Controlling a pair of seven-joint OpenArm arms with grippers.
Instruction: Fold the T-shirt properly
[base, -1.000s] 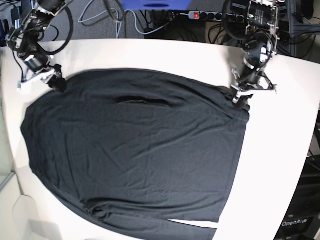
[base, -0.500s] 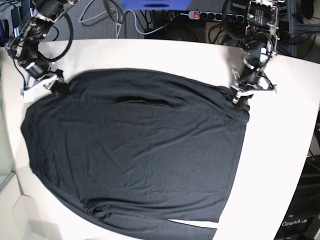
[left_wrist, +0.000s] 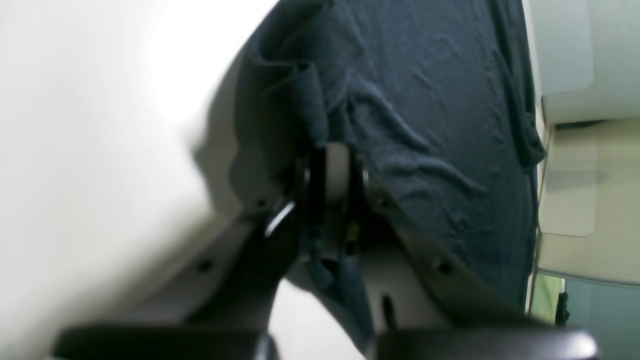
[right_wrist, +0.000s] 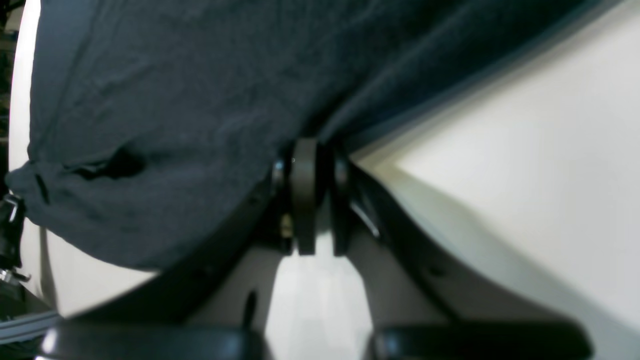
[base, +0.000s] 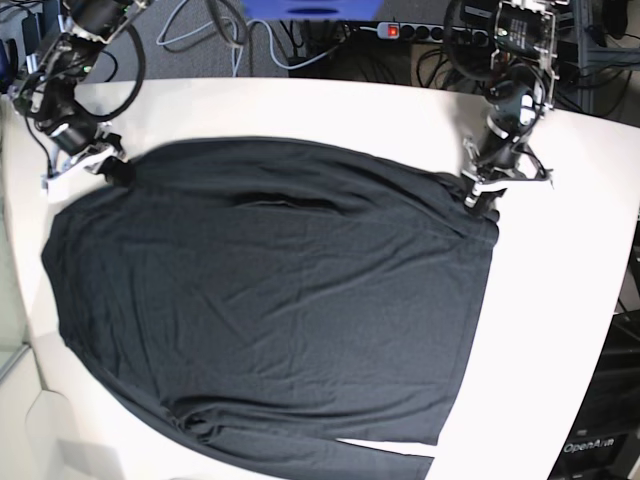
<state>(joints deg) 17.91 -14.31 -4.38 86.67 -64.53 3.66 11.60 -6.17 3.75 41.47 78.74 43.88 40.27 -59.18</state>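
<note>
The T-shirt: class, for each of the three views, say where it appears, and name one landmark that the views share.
Base view: the T-shirt is spread flat, covering most of the white table.
Left wrist view: it fills the upper middle and right, an edge bunched in the left gripper.
Right wrist view: it fills the top and left, its edge at the right gripper.
Shared landmark: the white table.

The T-shirt (base: 270, 300) covers most of the table (base: 570, 260). Bare room lies along its right side. Cables (base: 300, 35) crowd behind.
</note>
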